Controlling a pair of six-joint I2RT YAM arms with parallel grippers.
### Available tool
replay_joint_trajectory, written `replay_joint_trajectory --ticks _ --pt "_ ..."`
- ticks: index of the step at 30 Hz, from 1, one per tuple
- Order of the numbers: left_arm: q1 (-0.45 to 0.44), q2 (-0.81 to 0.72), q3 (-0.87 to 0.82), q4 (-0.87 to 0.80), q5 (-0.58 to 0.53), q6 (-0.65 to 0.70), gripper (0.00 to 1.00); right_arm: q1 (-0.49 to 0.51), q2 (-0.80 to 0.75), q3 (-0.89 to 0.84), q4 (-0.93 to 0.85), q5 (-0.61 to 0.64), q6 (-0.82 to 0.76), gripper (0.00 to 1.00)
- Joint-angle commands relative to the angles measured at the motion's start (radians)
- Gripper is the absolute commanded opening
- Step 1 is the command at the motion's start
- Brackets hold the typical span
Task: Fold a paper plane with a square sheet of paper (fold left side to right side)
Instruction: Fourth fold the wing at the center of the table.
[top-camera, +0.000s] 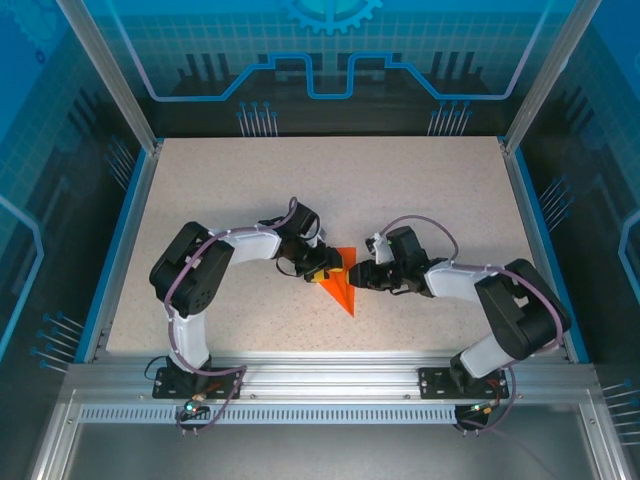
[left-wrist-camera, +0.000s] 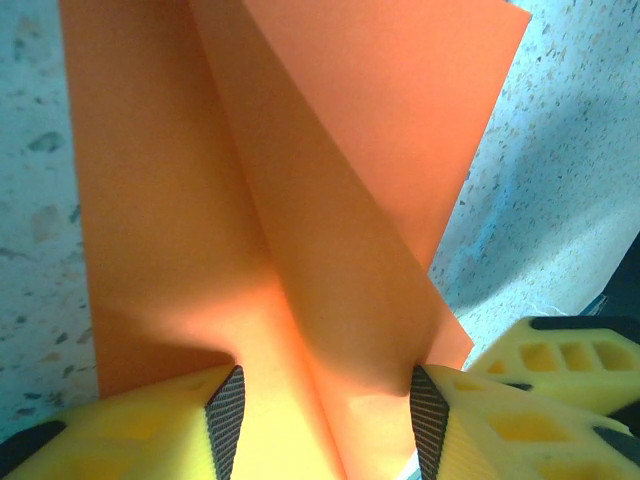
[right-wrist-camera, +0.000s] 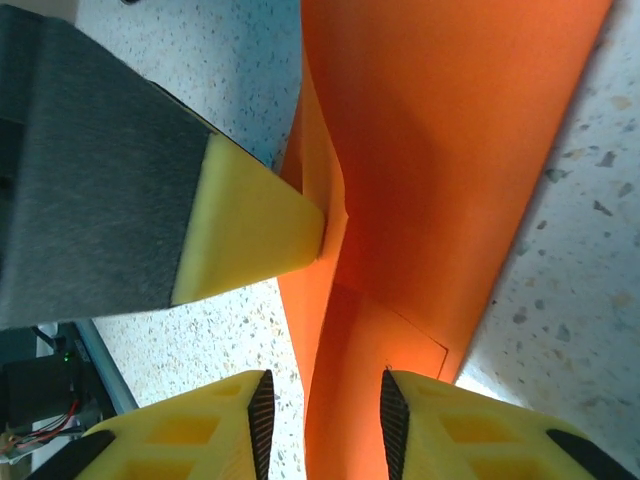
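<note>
A: Item: orange paper (top-camera: 343, 287), creased to a point; location?

B: Table (top-camera: 230, 190) centre; left gripper (left-wrist-camera: 328, 425) parted, astride it; right gripper (right-wrist-camera: 325, 425) parted around a raised fold (one pad clear).

A: Wrist views add?

B: Creases, and a left fingertip (right-wrist-camera: 250, 230) touching the fold; whole outline from above only; left pads' (left-wrist-camera: 228, 420) contact unclear.

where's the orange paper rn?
Top view: the square sheet of paper, partly folded, lies mid-table between the left gripper and the right gripper, whose fingertips straddle it in both wrist views.
</note>
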Motion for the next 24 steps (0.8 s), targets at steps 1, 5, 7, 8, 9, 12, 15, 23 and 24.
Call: replay_joint_trajectory --ticks 1,5,7,8,9,12,15,23,24 --pt "-0.007 0.04 0.0 -0.048 -0.032 -0.009 0.51 -0.012 0.053 0.041 0.075 -0.072 0.036 0.34" --pt "-0.007 0.038 0.0 -0.047 -0.03 -0.008 0.51 -0.011 0.096 0.053 0.11 -0.086 0.046 0.31" --pt "-0.007 0.038 0.0 -0.045 -0.03 -0.01 0.51 -0.011 0.11 0.055 0.109 -0.086 0.045 0.28" --pt "-0.007 0.039 -0.002 -0.046 -0.031 -0.009 0.51 -0.011 0.113 0.057 0.105 -0.082 0.044 0.27" --pt "-0.007 0.038 -0.002 -0.046 -0.032 -0.009 0.51 -0.011 0.117 0.056 0.101 -0.079 0.041 0.25" --pt "-0.007 0.038 -0.002 -0.045 -0.032 -0.009 0.51 -0.011 0.119 0.057 0.089 -0.062 0.026 0.2" --pt "-0.006 0.038 -0.002 -0.048 -0.031 -0.008 0.51 -0.012 0.117 0.06 0.025 -0.039 0.003 0.15" --pt "-0.007 0.038 -0.003 -0.049 -0.03 -0.007 0.51 -0.012 0.112 0.08 -0.086 0.044 -0.051 0.12" --pt "-0.007 0.036 -0.002 -0.05 -0.029 -0.007 0.51 -0.013 0.112 0.082 -0.095 0.053 -0.055 0.12"
